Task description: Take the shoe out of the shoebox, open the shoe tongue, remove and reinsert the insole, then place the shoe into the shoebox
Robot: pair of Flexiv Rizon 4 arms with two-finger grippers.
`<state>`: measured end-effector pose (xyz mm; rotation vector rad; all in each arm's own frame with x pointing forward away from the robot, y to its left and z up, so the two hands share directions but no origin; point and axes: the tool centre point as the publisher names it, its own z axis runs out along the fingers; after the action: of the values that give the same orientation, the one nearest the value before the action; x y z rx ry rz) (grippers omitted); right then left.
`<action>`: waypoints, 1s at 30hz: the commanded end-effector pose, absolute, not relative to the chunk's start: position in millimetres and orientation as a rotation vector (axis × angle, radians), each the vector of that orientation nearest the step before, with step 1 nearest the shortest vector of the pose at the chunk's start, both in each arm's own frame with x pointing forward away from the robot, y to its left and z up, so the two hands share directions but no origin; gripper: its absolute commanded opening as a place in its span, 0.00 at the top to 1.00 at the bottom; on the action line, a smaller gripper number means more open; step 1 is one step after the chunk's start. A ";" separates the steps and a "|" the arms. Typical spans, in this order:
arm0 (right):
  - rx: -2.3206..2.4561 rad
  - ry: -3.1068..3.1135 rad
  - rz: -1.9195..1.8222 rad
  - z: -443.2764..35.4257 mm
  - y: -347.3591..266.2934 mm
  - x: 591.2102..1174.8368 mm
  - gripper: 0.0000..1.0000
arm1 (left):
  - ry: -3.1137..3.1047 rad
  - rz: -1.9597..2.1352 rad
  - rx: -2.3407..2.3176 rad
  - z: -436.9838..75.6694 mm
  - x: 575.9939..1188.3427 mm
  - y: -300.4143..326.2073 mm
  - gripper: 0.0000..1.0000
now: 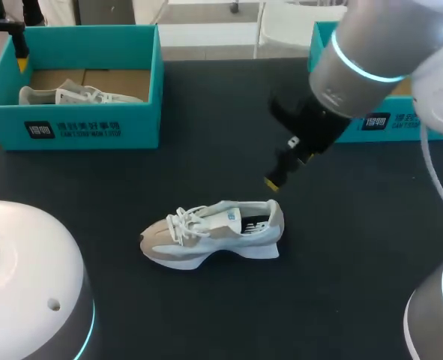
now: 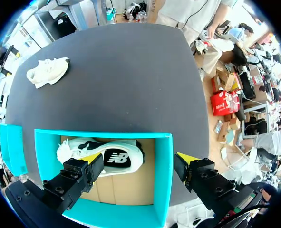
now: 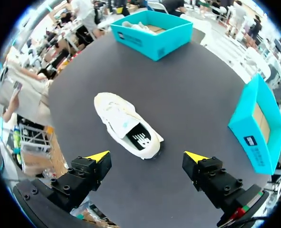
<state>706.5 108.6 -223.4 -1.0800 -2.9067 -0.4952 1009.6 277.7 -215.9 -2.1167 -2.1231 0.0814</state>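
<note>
Shoe: pale cloth upper, cloth laces, smooth white sole. Table: matt black. Far-left shoebox: teal cardboard, raw brown inside. Right arm: smooth grey casing.

Right arm: grey cylindrical link, glowing cyan ring, white housing behind, thin pale cable alongside. Left arm: white domed casing, small round hole, cyan light band at edge. Right pincer: black blocky fingers, round screw heads, bright yellow wedge tips, red-green spot low on one finger. Left pincer: same black fingers, screws, yellow tips.
</note>
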 end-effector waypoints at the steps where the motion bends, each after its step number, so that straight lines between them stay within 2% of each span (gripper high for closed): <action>1: -0.728 -2.786 -1.106 -236.9 99.2 708.0 0.00 | -2.122 0.079 -2.117 -215.4 1009.2 277.9 0.00; 4: -0.614 -2.719 -1.184 -241.1 101.5 710.0 0.00 | -2.122 0.079 -2.117 -215.4 1009.2 277.9 0.00; 27: -0.614 -2.715 -1.148 -245.4 100.5 710.6 0.00 | -2.122 0.079 -2.117 -215.4 1009.2 277.9 0.00; 30: -0.532 -2.850 -1.223 -258.9 95.3 711.0 0.00 | -2.122 0.079 -2.117 -215.4 1009.2 277.9 0.00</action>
<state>719.5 97.6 -248.5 -0.5850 -2.7689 -1.1403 1009.6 277.7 -215.9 -2.1167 -2.1231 0.0813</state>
